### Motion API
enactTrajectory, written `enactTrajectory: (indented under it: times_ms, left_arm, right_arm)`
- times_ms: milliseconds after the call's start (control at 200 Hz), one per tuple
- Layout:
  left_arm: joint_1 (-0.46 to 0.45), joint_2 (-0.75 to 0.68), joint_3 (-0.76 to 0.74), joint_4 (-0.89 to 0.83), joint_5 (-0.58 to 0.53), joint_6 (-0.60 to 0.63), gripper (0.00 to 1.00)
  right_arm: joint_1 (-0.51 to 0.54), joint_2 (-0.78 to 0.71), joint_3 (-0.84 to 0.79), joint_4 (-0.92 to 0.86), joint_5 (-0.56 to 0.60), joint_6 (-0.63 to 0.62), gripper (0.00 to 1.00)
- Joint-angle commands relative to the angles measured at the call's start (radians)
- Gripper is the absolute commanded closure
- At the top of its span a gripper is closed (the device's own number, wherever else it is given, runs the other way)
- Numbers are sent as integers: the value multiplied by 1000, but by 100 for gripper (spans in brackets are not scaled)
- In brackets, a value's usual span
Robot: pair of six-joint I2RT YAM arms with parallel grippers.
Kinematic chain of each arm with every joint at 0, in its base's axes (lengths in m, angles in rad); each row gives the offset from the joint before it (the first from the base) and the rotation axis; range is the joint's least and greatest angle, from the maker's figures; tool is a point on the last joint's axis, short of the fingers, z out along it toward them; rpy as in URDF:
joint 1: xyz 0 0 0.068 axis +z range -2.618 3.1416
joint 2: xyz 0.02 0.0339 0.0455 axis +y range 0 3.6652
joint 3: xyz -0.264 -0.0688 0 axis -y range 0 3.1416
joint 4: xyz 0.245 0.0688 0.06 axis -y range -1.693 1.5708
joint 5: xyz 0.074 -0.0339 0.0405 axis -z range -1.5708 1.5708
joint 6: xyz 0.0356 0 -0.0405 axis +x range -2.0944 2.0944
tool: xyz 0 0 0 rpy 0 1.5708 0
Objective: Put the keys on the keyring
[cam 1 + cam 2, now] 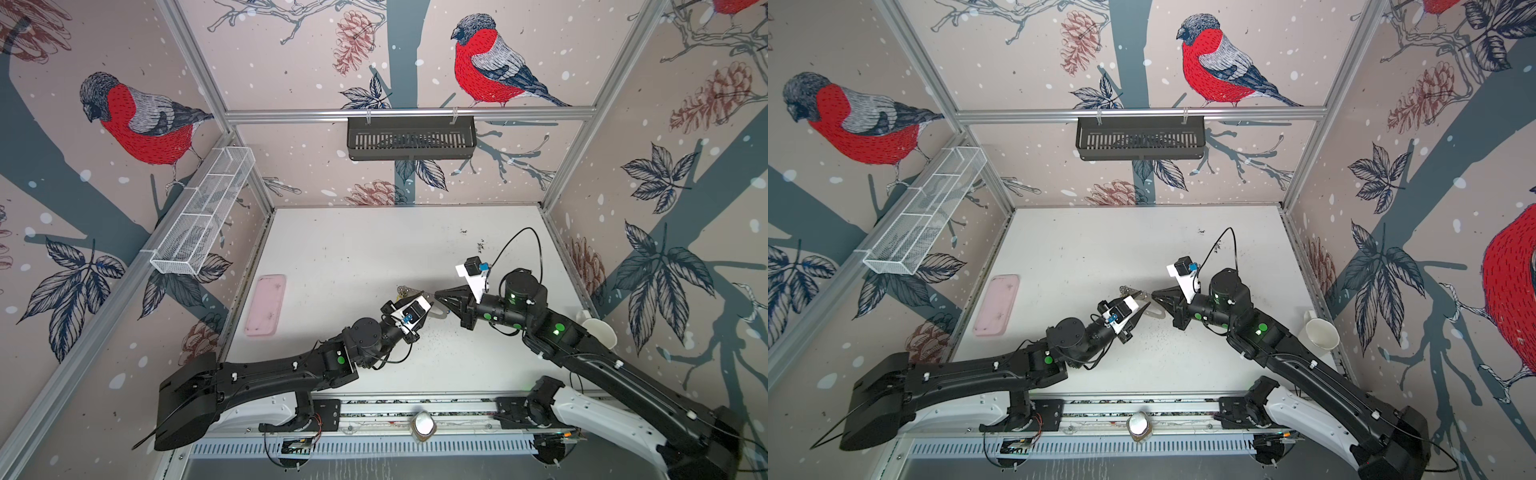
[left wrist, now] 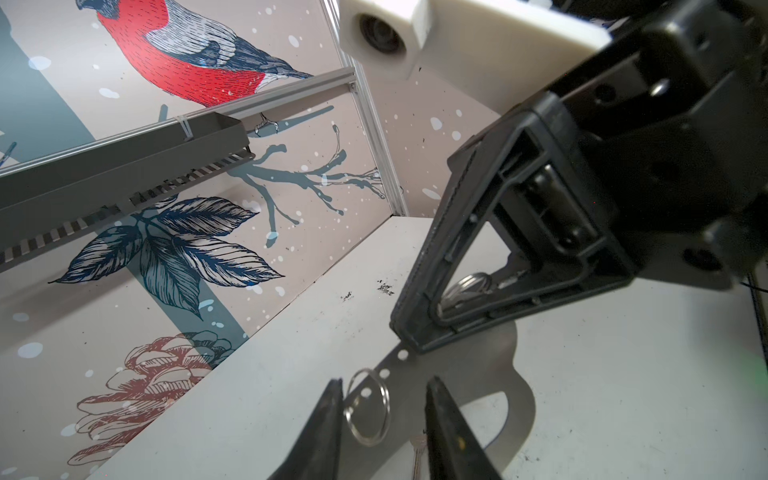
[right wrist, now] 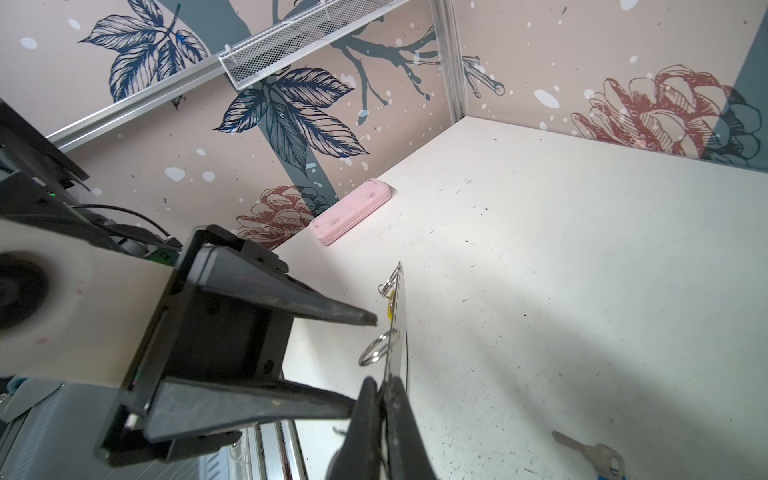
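With right gripper, pinches flat grey metal keyring tilted at table centre, holed edge running nine-to-three o'clock in both top views. With left gripper, part open, empty, straddles its wire ring.

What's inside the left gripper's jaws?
One small ring and the holed edge of the keyring sit inside the open left gripper. In both top views its wrist camera covers them.

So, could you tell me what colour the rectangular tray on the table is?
The tray is pale pink, clearest in the right wrist view.
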Motion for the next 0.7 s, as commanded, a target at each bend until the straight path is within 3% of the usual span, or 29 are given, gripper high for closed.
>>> enactTrajectory:
  times_ms: [0,185,525,695]
  left_arm:
    - [19,-10,26,-73,60,5,65]
    - [80,-44,67,-221,224,-8,65]
    - [102,-42,160,-473,344,38,68]
    - [108,-24,194,-547,377,62,77]
  right_arm:
    - [5,-9,8,12,-57,-55,100]
    - [14,-22,9,-19,-97,-109,100]
    - [37,-13,15,-37,-142,-168,100]
    - [57,-18,27,-47,-167,-204,100]
